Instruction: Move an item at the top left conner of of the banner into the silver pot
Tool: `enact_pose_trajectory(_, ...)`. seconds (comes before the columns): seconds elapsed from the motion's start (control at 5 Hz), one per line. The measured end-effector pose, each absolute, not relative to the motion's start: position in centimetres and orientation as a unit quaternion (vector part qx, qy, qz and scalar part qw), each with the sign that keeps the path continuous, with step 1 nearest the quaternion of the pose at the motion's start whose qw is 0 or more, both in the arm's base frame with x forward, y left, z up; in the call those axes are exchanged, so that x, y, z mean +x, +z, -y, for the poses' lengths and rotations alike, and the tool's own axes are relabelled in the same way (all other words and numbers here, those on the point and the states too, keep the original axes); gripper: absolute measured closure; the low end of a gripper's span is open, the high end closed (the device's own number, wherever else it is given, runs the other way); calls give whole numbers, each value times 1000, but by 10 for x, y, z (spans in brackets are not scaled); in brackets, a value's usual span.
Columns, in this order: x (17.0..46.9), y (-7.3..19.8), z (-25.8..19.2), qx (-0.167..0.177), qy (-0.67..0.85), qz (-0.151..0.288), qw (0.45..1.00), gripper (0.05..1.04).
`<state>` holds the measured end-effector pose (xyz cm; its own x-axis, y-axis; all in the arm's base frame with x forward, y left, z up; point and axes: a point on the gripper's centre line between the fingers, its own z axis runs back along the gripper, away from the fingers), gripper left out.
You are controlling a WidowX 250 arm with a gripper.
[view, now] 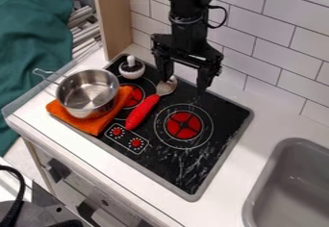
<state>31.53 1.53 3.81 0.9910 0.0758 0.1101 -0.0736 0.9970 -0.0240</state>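
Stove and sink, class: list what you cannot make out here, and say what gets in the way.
In the camera view:
- Cloth: its middle, hidden under the pot.
- Left burner: partly covered by the cloth.
- Sink: its far side, cut off by the right edge.
- Small white knobbed object: what it is exactly, too small to identify.
- Spoon: whether the jaws touch it, unclear from this angle.

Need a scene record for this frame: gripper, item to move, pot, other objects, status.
gripper: open, over the back of the stovetop, one finger near the spoon's metal bowl
item to move: small white knobbed object with a dark top, stovetop's upper-left corner
target: silver pot, on an orange cloth; nothing seen inside
spoon: red handle, lying between the two burners
right side: gray sink
status: item not in pot
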Motion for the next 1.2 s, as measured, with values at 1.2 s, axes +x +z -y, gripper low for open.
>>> enact_pose_trajectory(1.2, 336, 16, -153, 21, 89, 50, 995, 75)
